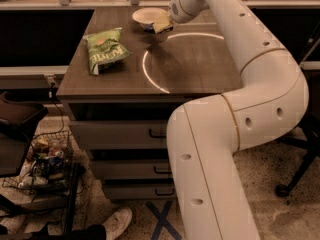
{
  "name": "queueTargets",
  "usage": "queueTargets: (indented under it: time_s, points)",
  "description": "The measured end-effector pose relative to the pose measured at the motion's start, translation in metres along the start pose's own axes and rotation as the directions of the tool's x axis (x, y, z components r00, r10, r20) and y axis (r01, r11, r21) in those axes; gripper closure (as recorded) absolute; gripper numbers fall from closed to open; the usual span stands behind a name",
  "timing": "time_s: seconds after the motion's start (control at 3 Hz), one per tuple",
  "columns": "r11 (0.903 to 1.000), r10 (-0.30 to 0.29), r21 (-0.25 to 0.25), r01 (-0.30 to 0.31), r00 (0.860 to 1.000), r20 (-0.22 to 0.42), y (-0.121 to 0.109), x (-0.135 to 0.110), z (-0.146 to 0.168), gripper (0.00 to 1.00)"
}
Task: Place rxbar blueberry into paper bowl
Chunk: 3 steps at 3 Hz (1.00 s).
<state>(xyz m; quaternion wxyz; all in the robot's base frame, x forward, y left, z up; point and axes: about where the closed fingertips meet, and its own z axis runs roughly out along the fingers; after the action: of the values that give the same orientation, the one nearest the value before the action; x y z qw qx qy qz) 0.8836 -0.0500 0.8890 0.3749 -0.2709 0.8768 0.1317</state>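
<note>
Two things lie in plain sight on the brown wooden table (200, 66): a green crinkled chip bag (105, 49) near its left edge, and a small round off-white paper bowl (146, 15) at the far side, well apart from the bag. My jaws (163, 23) sit at the end of my white arm (240, 39), which bends up from the right and reaches across the table to the bowl. They hang just at the bowl's right rim, with a pale yellowish part showing there. The jaws are closed, but I cannot tell whether they are gripping anything. The small flat dark blue snack bar (150, 28) is hard to make out: only a dark patch shows at the bowl's near right rim, just under my jaws, and I cannot tell whether it lies inside the bowl or against it. A thin white ring (145, 69) is marked on the tabletop between the bag and my arm. Below the table are grey drawers (120, 134) with dark handles. On the floor to the left stands a wire basket (42, 159) full of small items, and a pale shoe (117, 221) shows at the bottom.
</note>
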Motion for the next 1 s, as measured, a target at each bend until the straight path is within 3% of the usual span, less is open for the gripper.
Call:
queueTargets:
  time_s: [0.33, 0.67, 1.0]
  points:
    - [0.9972, -0.052, 0.056, 0.048, 0.997, 0.063, -0.014, -0.018, -0.007, 1.00]
    - [0.9872, -0.132, 0.105, 0.120, 0.985, 0.112, -0.022, -0.037, -0.011, 1.00]
    - [0.9776, -0.193, 0.107, 0.181, 0.974, 0.121, -0.013, -0.044, 0.001, 1.00]
